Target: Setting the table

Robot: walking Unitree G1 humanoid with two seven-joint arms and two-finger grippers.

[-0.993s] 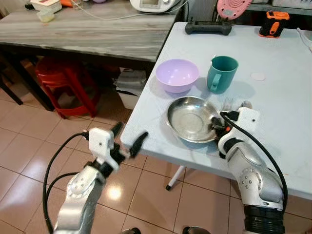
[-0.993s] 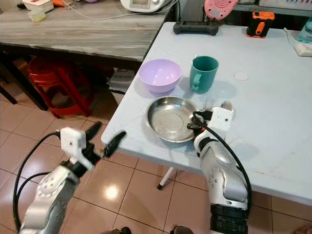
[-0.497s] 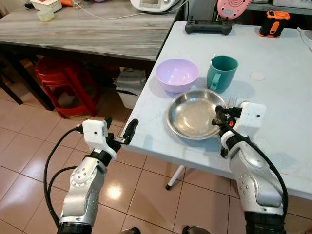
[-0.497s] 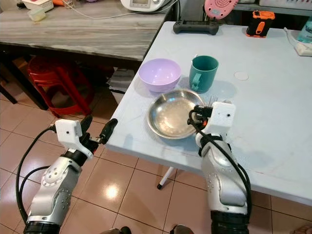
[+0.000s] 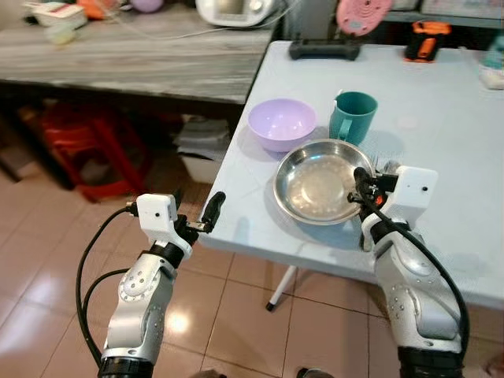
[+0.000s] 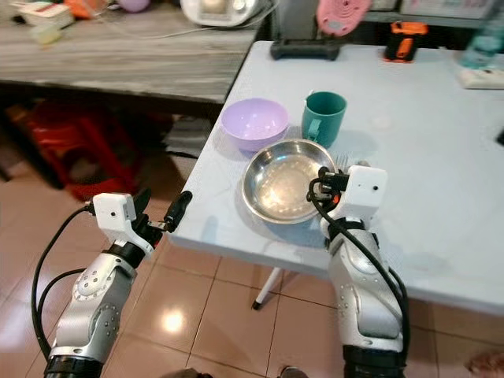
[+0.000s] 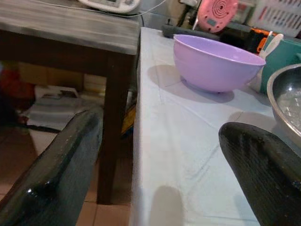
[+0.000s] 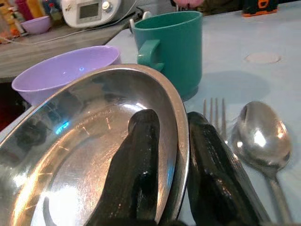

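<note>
Pinching the steel plate's (image 8: 89, 141) rim, the right hand (image 8: 171, 155).

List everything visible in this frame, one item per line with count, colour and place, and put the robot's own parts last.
Table: one, pale blue, ahead of the robot.
Plate: one, steel, near the table's front edge.
Bowl: one, lilac, behind the plate.
Mug: one, teal, beside the bowl.
Fork: one, steel, lying right of the plate.
Spoon: one, steel, beside the fork.
Wooden table: one, grey, to the left.
Stool: one, red, under the wooden table.
Right gripper: black fingers shut on the plate's rim.
Left gripper: black fingers open, at the table's left front corner.
</note>
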